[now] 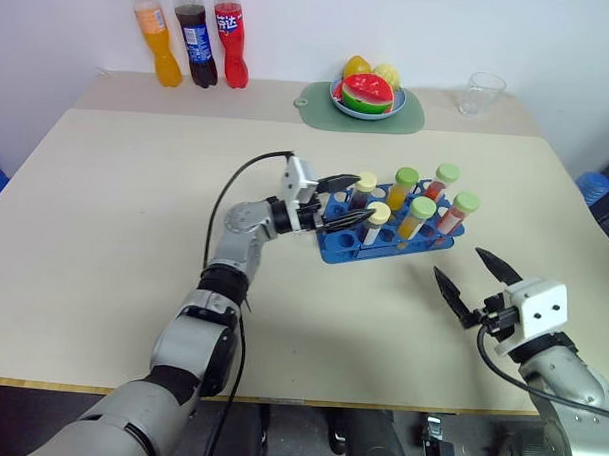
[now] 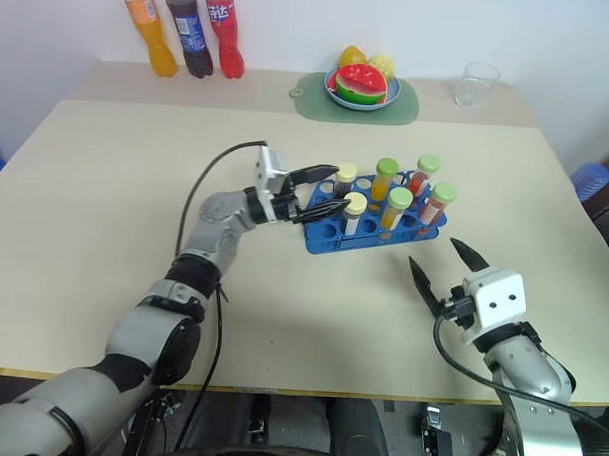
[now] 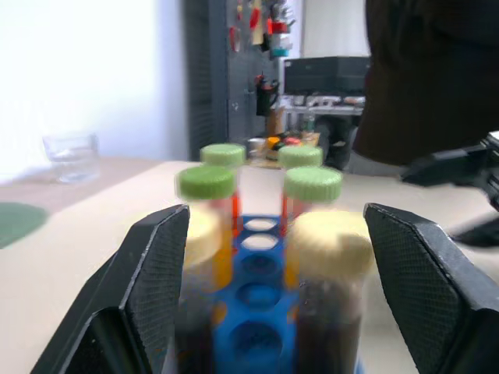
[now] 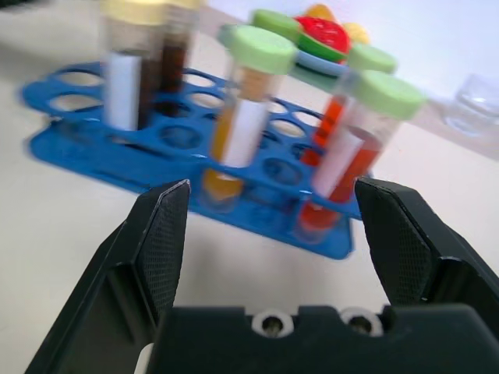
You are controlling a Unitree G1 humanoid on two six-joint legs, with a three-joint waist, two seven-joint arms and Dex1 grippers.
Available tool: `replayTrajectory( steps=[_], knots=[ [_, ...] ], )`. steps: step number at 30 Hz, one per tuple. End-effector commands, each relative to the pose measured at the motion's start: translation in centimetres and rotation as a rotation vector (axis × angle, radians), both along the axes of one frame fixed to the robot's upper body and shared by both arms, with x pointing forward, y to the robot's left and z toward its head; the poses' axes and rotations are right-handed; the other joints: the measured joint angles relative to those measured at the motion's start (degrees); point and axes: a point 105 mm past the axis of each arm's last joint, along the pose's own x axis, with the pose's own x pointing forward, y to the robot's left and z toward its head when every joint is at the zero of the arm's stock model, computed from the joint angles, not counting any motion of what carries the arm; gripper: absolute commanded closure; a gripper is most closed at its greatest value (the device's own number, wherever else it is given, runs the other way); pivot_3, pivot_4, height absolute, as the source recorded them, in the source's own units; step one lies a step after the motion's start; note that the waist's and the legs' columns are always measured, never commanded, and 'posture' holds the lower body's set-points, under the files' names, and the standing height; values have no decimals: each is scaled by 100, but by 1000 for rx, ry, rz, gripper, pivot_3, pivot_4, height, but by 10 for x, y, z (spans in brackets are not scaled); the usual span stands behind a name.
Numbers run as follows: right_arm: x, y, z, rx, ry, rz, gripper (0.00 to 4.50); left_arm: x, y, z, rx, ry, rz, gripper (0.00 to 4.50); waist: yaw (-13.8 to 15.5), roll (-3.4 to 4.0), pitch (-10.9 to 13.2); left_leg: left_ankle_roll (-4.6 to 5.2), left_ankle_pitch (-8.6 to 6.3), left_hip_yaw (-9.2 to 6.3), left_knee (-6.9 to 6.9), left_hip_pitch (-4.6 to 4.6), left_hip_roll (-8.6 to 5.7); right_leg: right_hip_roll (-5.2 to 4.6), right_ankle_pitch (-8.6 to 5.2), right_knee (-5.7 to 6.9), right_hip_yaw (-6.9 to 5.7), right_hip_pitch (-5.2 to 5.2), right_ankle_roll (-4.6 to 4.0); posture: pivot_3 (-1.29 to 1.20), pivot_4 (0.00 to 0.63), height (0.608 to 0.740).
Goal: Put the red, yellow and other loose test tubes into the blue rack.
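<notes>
The blue rack [image 1: 336, 251] stands mid-table with several test tubes upright in it. Two are cream-capped [image 1: 377, 213], near its left end. The rest are green-capped: yellow-orange liquid [image 1: 421, 214] and red liquid [image 1: 463, 208]. My left gripper [image 1: 364, 198] is open at the rack's left end. Its fingers [image 3: 156, 265] flank the two cream-capped tubes [image 3: 327, 257] without closing on them. My right gripper [image 1: 470, 274] hovers open and empty over the table near the rack's front right. In the right wrist view the rack [image 4: 47, 93] lies ahead of it.
Three soda bottles [image 1: 196, 34] stand at the far left by the wall. A green mat with a fruit bowl [image 1: 367, 95] and a clear cup [image 1: 481, 92] sit at the back. The table's front edge [image 1: 79, 385] runs close to me.
</notes>
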Motion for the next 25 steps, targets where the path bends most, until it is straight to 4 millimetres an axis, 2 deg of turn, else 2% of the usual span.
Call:
replayTrajectory(
  steps=[1,6,9,13,16,21,25],
  knots=[
    [5,-6,8,-17,-23,5,801,-2,23,14,-9,-33,35,852,7,1,0,0,0,0,0,0,0,0,0,0,0,0,0,0,150,740],
    [6,-9,5,-2,10,39,801,-8,78,6,59,-14,160,852,15,3,-1,0,0,1,-1,0,0,-1,0,1,0,1,1,0,150,740],
    [-1,-14,1,1,35,50,801,-17,94,4,53,-4,187,852,39,4,-2,0,0,1,-1,0,1,-1,0,3,0,1,1,0,150,740],
    [-20,-27,-1,31,54,23,801,-36,127,-2,96,27,225,852,28,5,-2,0,0,5,1,1,1,-8,0,2,1,5,1,0,150,740],
    [-32,-38,1,49,57,-17,801,-47,139,-4,148,13,274,852,23,6,-2,-1,0,5,0,5,5,-8,0,3,1,4,1,0,150,740],
    [-52,-53,6,50,66,-52,801,-63,157,-3,150,100,310,852,23,11,-4,-2,-1,7,1,8,12,-10,0,5,1,4,0,0,150,740],
    [-56,-56,7,55,73,-42,801,-71,160,-10,208,152,313,852,22,11,-5,-2,-1,8,-1,8,14,-9,-1,4,1,2,0,0,150,740]
  ],
)
